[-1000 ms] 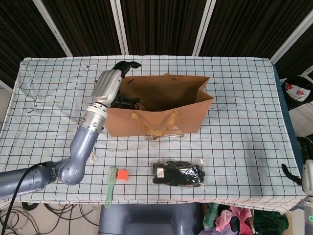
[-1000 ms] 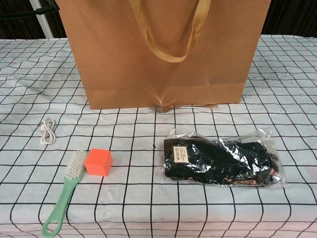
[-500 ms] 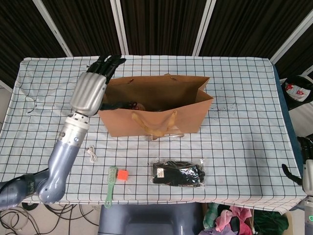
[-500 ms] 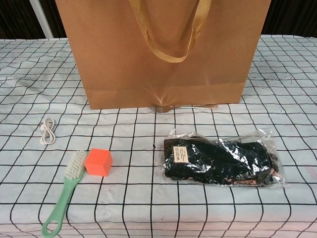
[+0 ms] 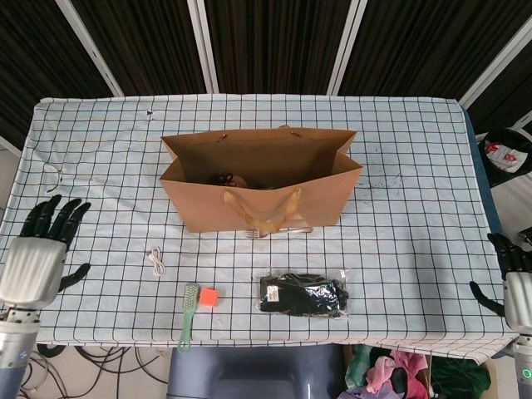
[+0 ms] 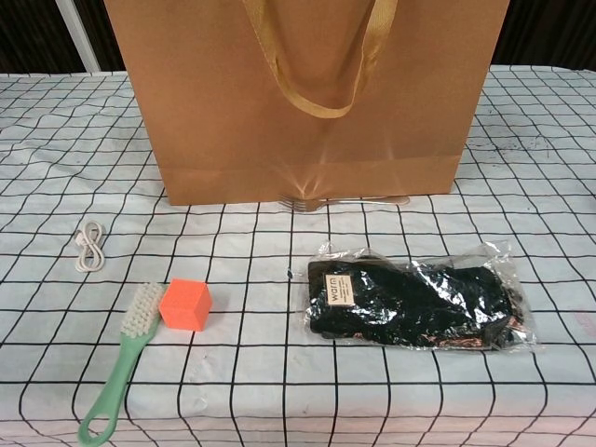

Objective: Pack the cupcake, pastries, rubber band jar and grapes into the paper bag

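The brown paper bag [image 5: 262, 199] stands upright and open in the middle of the checked table; it fills the top of the chest view [image 6: 307, 112]. Inside it, near the left end, I glimpse dark and reddish items [image 5: 226, 178], too hidden to name. My left hand [image 5: 40, 249] hovers at the table's left edge, fingers spread, holding nothing. My right hand [image 5: 513, 287] sits at the far right edge, fingers apart and empty. Neither hand shows in the chest view.
In front of the bag lie a fork [image 6: 340, 200], a plastic pack of dark gloves [image 6: 419, 303], an orange cube [image 6: 184, 304], a green brush [image 6: 121, 363] and a small white cable [image 6: 88, 245].
My left hand has come out of the bag's left end, swung left and down, and now hangs empty at the table's left edge. The right hand has barely moved.
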`<state>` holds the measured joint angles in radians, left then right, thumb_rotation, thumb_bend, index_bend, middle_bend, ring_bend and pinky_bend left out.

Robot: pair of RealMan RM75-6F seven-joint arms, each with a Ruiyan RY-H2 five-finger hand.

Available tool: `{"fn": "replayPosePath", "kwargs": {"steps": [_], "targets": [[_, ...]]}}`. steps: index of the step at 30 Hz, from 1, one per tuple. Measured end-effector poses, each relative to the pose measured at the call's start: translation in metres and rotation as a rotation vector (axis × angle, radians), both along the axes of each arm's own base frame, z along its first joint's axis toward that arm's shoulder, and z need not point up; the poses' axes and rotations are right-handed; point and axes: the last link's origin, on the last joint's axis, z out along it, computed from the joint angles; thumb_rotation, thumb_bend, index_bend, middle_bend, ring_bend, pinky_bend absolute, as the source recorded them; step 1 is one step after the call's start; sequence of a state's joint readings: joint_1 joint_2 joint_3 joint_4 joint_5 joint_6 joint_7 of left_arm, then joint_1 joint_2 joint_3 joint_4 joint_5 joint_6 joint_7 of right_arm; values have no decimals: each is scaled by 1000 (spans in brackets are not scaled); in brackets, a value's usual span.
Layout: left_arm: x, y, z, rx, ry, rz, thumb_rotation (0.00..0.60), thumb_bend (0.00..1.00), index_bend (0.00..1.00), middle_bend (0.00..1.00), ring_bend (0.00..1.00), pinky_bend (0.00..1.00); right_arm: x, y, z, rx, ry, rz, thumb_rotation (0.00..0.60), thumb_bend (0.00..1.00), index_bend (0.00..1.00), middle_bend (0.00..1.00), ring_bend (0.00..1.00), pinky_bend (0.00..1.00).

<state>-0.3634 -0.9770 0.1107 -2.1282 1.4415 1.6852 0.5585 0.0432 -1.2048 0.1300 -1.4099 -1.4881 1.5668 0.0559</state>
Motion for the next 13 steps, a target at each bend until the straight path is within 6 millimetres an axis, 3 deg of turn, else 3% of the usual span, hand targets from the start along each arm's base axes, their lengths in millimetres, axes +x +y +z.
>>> {"fn": "replayPosePath", "kwargs": {"steps": [7, 13], "targets": [[-62, -33, 4, -27, -73, 86, 600, 88, 102, 85, 0, 88, 2, 1, 0, 20, 10, 33, 600, 180, 124, 118, 173, 215], [-81, -38, 4, -28, -108, 105, 600, 88, 98, 74, 0, 89, 4, 2, 1, 9, 9, 40, 600, 180, 124, 118, 173, 215]]}}
